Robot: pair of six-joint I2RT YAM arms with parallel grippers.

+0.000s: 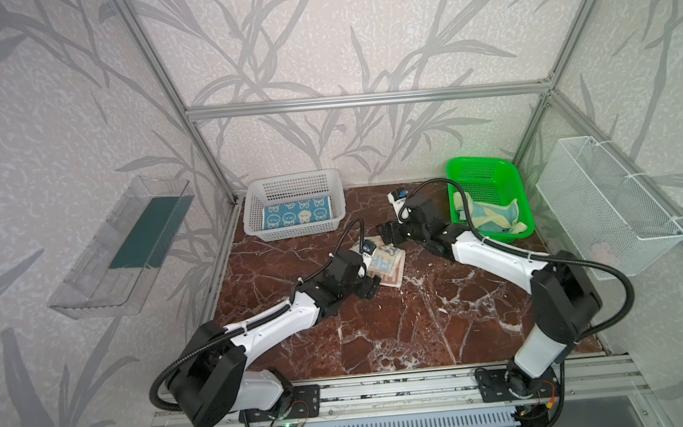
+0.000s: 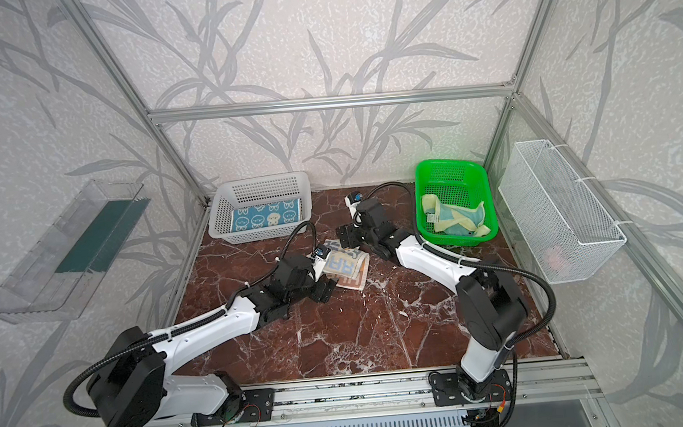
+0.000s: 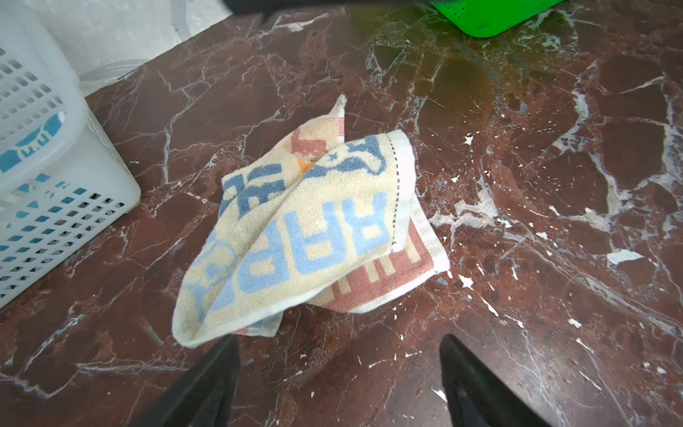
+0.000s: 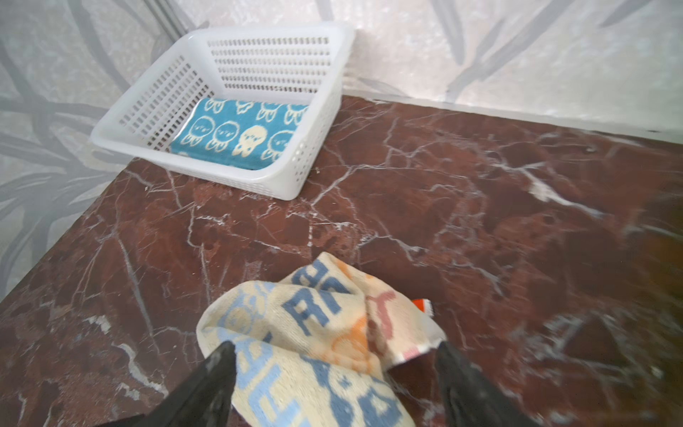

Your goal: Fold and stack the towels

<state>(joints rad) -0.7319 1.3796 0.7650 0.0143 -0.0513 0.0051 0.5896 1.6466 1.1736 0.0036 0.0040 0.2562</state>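
The striped "RABBIT" towel (image 1: pixel 385 267) (image 2: pixel 346 266) lies loosely folded and rumpled mid-table, its top layer bulging (image 3: pixel 306 229). My left gripper (image 1: pixel 368 287) (image 3: pixel 338 373) is open at the towel's near corner, with bare marble between its fingers. My right gripper (image 1: pixel 387 234) (image 4: pixel 332 369) is open over the towel's far end (image 4: pixel 314 344), its fingers apart on either side of the cloth. The blue towel with cream rabbit faces (image 1: pixel 297 214) (image 4: pixel 240 135) lies folded flat in the white basket (image 1: pixel 291 233). A teal and pale yellow towel (image 1: pixel 488 215) (image 2: pixel 454 216) sits crumpled in the green basket (image 1: pixel 483 178).
The white basket (image 2: pixel 224 228) stands at the back left and the green basket (image 2: pixel 449 177) at the back right of the marble table. A clear shelf (image 1: pixel 121 248) hangs on the left wall and a white wire basket (image 1: pixel 606 206) on the right wall. Aluminium posts frame the cell.
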